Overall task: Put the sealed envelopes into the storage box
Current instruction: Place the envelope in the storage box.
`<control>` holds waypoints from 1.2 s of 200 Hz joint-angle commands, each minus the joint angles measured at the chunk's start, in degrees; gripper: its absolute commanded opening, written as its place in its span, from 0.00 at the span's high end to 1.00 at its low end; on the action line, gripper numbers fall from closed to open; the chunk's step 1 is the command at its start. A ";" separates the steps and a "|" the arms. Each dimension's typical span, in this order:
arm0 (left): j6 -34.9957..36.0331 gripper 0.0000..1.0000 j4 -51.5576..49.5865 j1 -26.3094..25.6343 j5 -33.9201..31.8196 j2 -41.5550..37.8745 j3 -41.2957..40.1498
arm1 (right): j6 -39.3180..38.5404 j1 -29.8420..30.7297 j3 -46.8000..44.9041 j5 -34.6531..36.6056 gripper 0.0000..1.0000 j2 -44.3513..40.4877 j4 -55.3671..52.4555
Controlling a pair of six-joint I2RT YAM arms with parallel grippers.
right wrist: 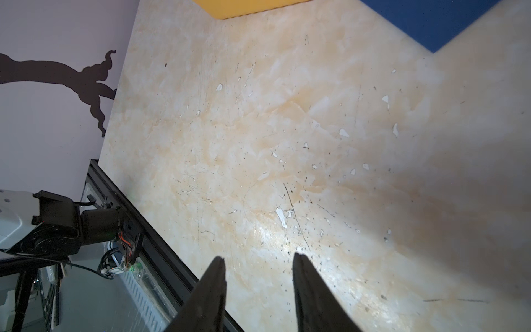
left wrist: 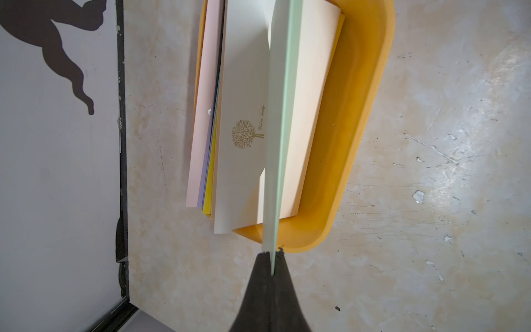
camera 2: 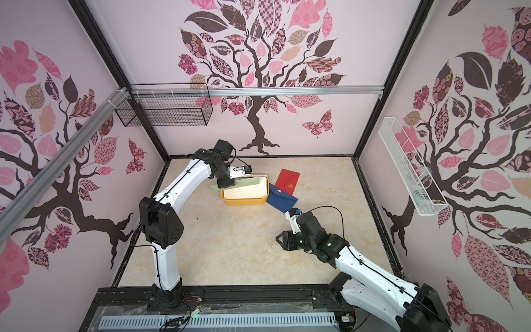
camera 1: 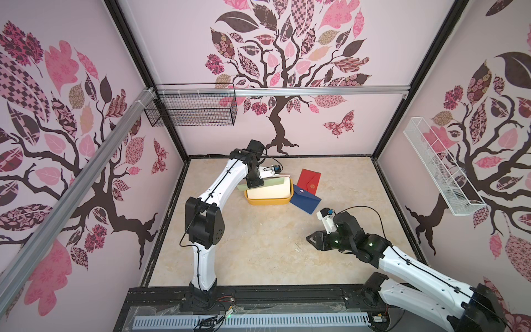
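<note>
Left gripper (left wrist: 271, 258) pinches the long upper edge of the green envelope (left wrist: 283, 115), its jaws pressed together on the paper. The envelope hangs edge-on above the box (left wrist: 365, 120), running along the box's length. In both top views it lies tilted across the box's far rim, with one end jutting past the end nearest the left arm (camera 1: 242, 186). Inside the box (camera 1: 267, 202) stands a stack (left wrist: 244, 138) of envelopes leaning toward its far wall: pink, lilac and yellow edges show, then a pale one with a gold tree emblem. A cream envelope (camera 1: 268, 191) faces the box's near side. The navy envelope (camera 1: 306, 199) lies flat on the table (camera 1: 258, 253), one corner at the box's other end. The red envelope (camera 1: 309, 179) lies just beyond that end, partly under the navy one. Right gripper (right wrist: 258, 258) hovers over bare table, well apart from the box on its near side, with its jaws spread and nothing between them
</note>
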 commanded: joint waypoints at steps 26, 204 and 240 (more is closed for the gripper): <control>6.02 1.00 -2.68 -0.63 4.49 3.41 6.99 | -1.34 -0.30 1.99 -1.92 0.58 2.58 -0.02; 7.17 1.00 -16.13 2.05 9.03 16.02 20.48 | -2.14 -0.37 4.17 -1.14 0.58 5.78 -2.24; 7.70 1.00 -16.54 2.10 8.10 14.66 20.50 | -1.33 -0.33 4.28 -2.14 0.58 6.87 -1.40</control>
